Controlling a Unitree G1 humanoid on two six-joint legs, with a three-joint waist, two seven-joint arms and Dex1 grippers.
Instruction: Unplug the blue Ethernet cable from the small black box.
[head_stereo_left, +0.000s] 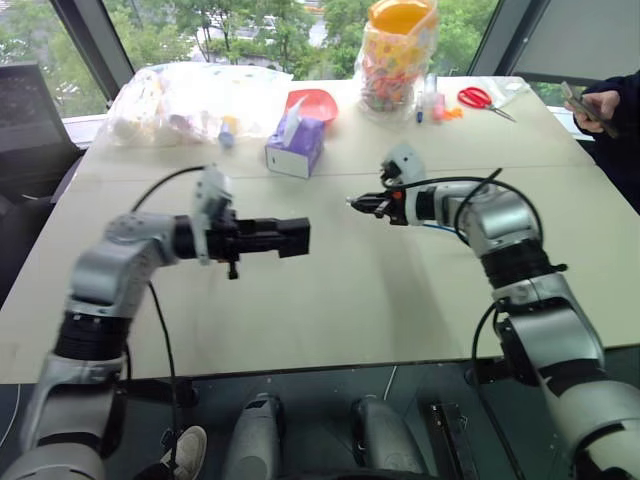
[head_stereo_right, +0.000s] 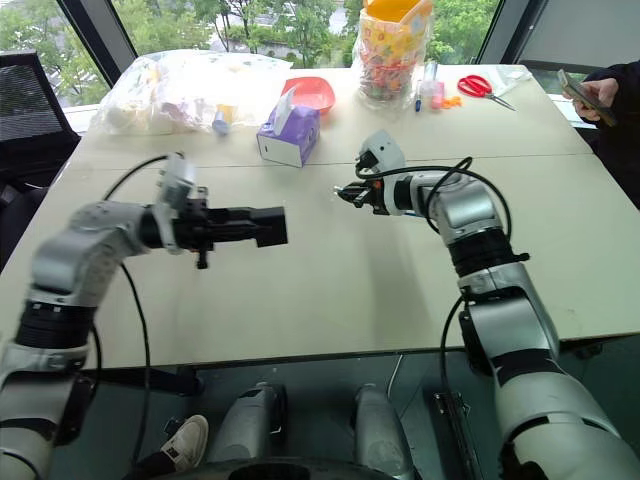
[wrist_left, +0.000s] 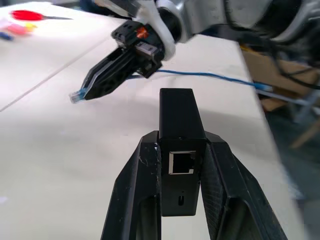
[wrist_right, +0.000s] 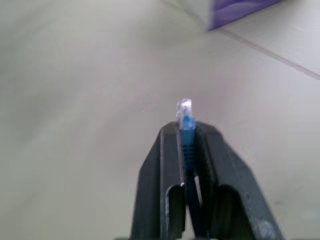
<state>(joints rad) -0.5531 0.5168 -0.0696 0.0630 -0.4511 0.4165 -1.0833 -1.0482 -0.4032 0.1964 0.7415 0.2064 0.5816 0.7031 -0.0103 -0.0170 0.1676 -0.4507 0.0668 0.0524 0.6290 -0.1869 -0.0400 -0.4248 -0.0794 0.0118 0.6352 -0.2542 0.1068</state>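
Left gripper clamps small black box above table, port empty; right gripper pinches blue Ethernet cable plug, apart from box, keeping halves separated.

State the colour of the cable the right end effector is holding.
Bright blue, with a clear plug tip; the blue Ethernet cable shows best in the right wrist view.

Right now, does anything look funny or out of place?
Nothing broken or spilled. The blue Ethernet cable is already out of the small black box, whose port is empty; each is held off the table in separate jaws.
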